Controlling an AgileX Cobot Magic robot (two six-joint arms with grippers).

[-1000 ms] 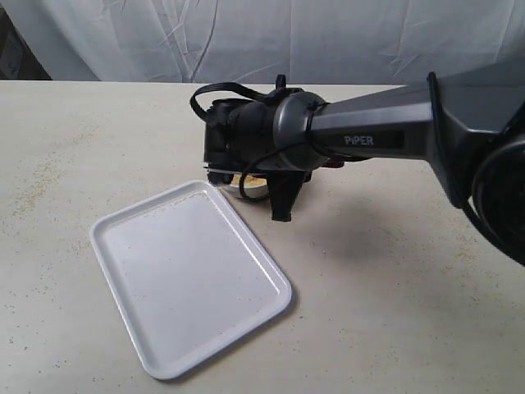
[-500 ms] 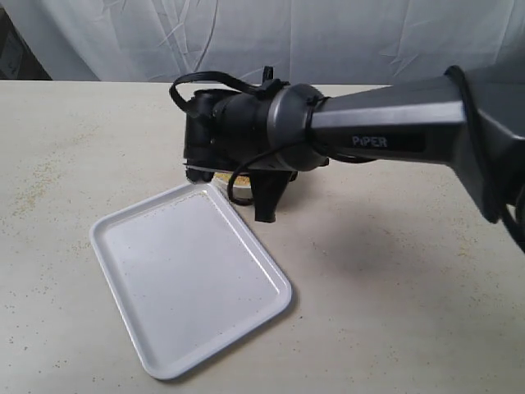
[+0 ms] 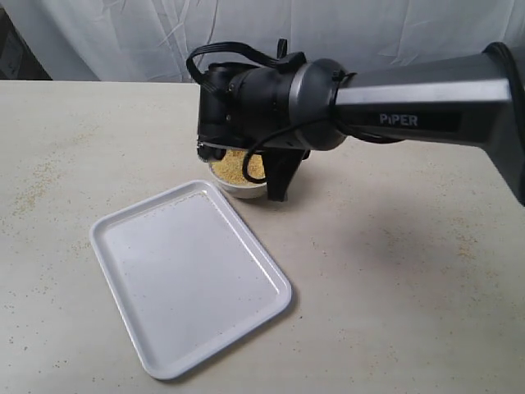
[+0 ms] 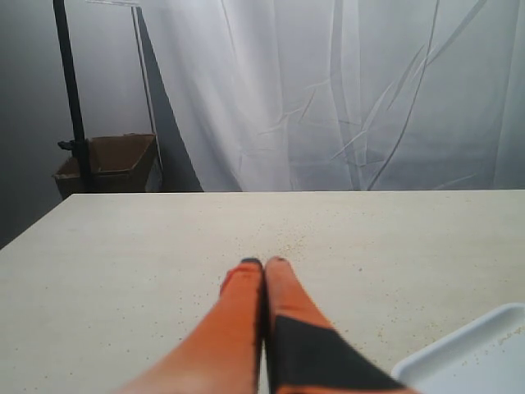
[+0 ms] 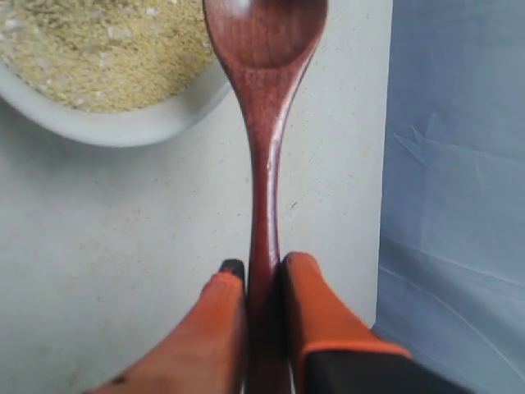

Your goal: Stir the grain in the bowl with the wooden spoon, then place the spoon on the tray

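The wooden spoon [image 5: 264, 123] is clamped by its slim handle between the orange fingers of the right gripper [image 5: 261, 267]. Its oval head is held at the rim of the bowl [image 5: 123, 127], beside the grain [image 5: 98, 49]; whether the head touches the grain cannot be told. In the exterior view the small white bowl is seen on the table [image 3: 394, 271] under the dark wrist of the right arm, filled with yellow meal. It stands just beside the far corner of the tray [image 3: 189, 279], at about 1 o'clock from the tray's middle. The tray lies flat and nothing is carried on it but a few scattered granules. The fingers of the left gripper [image 4: 263, 263] are pressed together with nothing between them, held over bare tabletop, with one tray corner seen close by.
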